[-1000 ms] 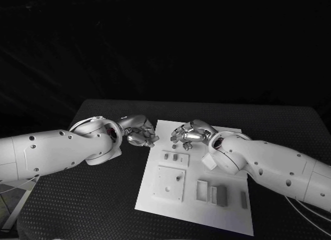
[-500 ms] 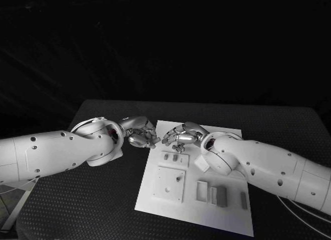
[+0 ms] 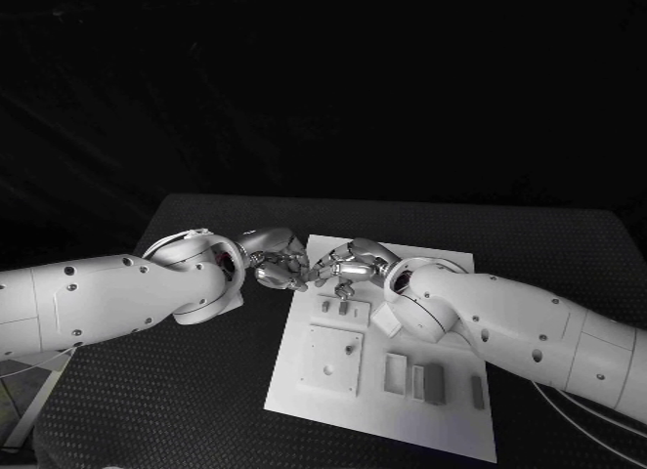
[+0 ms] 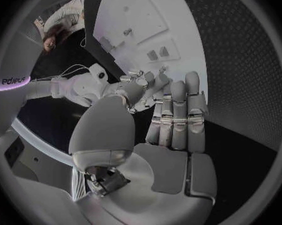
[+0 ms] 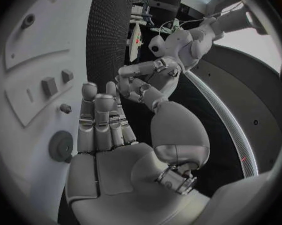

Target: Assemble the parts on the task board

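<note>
The white task board (image 3: 380,405) lies in the middle of the black table. Small grey parts (image 3: 342,307) stand in its far slots, and longer ones (image 3: 432,381) sit near its front. My left hand (image 3: 275,266) and right hand (image 3: 349,264) meet fingertip to fingertip over the board's far left edge. In the left wrist view my left hand (image 4: 175,120) has its fingers curled and nothing in the palm, with the right hand (image 4: 138,87) just beyond them. The right wrist view has my right hand (image 5: 103,130) partly closed over the board (image 5: 22,85), past two small blocks (image 5: 49,85), with the left hand (image 5: 141,82) close ahead.
The black table (image 3: 196,391) runs wide to the left of the board and behind it. A square plate with holes (image 3: 330,357) lies on the board's left half. A round grey disc (image 5: 61,146) and a small peg (image 5: 66,107) sit by my right fingers.
My right hand has moved left across the board's far edge until it meets the left hand. The left hand has hardly moved.
</note>
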### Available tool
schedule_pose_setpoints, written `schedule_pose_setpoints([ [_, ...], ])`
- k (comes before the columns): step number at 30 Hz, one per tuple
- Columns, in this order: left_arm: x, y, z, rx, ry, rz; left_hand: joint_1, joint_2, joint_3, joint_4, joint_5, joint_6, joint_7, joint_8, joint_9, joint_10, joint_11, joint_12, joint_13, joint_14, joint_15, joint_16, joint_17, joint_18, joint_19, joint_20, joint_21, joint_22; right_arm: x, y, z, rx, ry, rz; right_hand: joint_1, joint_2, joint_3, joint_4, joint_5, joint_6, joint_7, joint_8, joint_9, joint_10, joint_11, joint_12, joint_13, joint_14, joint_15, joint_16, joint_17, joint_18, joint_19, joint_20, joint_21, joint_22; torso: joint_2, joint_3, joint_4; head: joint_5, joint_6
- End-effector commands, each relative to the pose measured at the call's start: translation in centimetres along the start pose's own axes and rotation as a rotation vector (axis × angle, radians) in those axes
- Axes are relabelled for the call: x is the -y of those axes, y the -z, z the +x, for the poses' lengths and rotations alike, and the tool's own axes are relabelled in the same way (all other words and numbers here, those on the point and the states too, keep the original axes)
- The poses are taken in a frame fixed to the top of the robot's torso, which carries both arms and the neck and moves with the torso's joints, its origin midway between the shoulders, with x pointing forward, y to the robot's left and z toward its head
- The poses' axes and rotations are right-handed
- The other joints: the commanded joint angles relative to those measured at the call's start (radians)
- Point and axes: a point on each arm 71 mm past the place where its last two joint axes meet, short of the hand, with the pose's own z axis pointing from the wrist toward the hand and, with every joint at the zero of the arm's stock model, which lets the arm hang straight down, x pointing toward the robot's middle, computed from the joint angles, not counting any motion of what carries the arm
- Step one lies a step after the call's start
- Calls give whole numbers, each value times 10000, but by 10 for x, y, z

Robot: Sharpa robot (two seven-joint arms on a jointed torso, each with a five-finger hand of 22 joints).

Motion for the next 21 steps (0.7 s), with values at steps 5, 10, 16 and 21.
schedule_pose_setpoints([
  [5,3,-1,2,-217,36,27,562,665,278,220,25,61,-7,63,19,66,4,68,13,46,-42,68,-11,176,19,-35,-22,11,-5,-1,3,11,-154,-368,129,216,64,-59,11,171,-32,116,43,186,-41,94,-38,79,-119,55,-32,150,36,-107,-13,186,-4,4,-3,-1,-22],
  [10,3,-1,2,-233,29,4,563,664,281,220,25,61,-7,62,23,67,4,67,14,47,-43,70,-11,175,20,-36,-23,13,-6,-1,5,-83,-153,-391,233,291,162,-71,10,327,-105,213,87,370,-104,156,-46,132,-179,70,-50,150,84,-125,6,189,-7,8,-8,1,-44],
  [16,3,-1,2,-215,28,-24,562,661,284,221,25,60,-6,60,28,69,3,67,14,47,-44,72,-12,175,21,-36,-25,15,-6,-1,5,-41,-64,-346,650,460,628,-90,30,649,-257,397,196,749,-253,283,-43,339,-325,207,-32,150,282,-221,137,205,-7,9,-13,21,-74],
  [21,3,-1,2,-225,32,-13,561,658,286,222,25,60,-6,60,32,71,2,67,15,49,-45,74,-12,174,23,-36,-26,17,-7,-2,5,123,-46,-315,880,514,1021,-104,24,848,-348,508,286,1027,-350,392,-1,393,-416,233,-46,150,334,-239,192,207,-7,13,-7,29,-110],
])
